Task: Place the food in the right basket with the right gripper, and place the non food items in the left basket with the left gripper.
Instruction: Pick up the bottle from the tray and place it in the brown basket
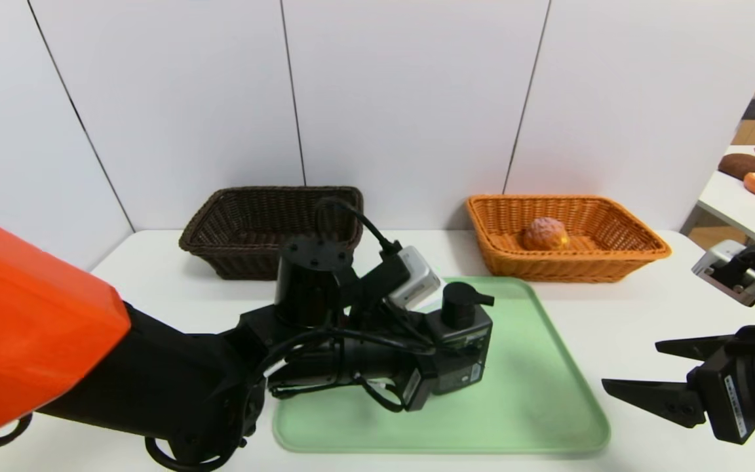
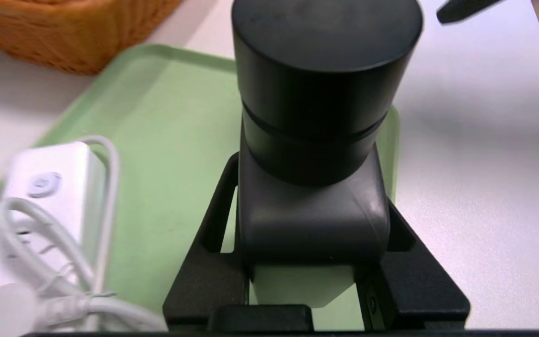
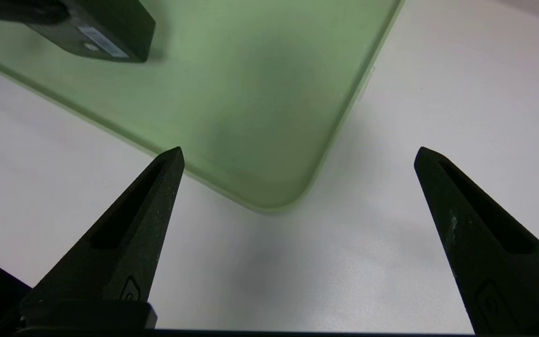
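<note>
Bun (image 1: 545, 234) in orange basket (image 1: 620, 265)

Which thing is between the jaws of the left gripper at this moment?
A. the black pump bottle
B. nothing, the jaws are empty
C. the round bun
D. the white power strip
A: the left wrist view shows the left gripper with its jaws closed on the body of the black pump bottle, while the bun lies in the orange basket and the power strip lies on the green tray.
</note>
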Controlling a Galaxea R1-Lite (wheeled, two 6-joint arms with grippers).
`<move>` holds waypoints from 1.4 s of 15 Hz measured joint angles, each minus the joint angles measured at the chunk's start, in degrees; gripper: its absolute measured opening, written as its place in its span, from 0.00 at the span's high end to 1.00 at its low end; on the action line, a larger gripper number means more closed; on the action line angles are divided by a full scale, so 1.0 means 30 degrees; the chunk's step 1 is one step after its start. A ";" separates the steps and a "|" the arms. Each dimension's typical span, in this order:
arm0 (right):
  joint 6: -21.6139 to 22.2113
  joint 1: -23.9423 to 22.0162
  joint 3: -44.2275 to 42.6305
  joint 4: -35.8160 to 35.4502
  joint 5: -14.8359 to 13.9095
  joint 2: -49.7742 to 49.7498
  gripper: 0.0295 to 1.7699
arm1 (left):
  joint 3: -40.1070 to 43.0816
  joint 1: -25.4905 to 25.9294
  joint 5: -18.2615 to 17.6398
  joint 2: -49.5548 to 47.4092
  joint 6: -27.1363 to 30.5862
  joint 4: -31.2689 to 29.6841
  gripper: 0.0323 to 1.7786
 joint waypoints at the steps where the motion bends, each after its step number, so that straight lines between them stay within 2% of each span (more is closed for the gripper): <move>1: -0.0004 -0.0012 0.0000 0.0008 0.0012 -0.0037 0.04 | -0.0085 0.0297 0.0020 -0.0435 0.0000 0.0138 0.67; 5: -0.0037 -0.0073 0.0020 -0.0012 0.0041 -0.0065 0.04 | -0.1069 0.2235 0.0004 -0.2259 0.0024 0.1918 0.67; 13: -0.0085 -0.0057 -0.0089 -0.0744 0.0077 0.0093 0.04 | -0.5705 0.8464 -0.0037 -0.4210 0.0073 0.5786 0.67; 21: -0.0122 -0.0081 -0.0183 -0.0744 0.0049 0.0138 0.04 | -0.7453 1.2012 0.0077 -0.1703 0.0219 0.5620 0.67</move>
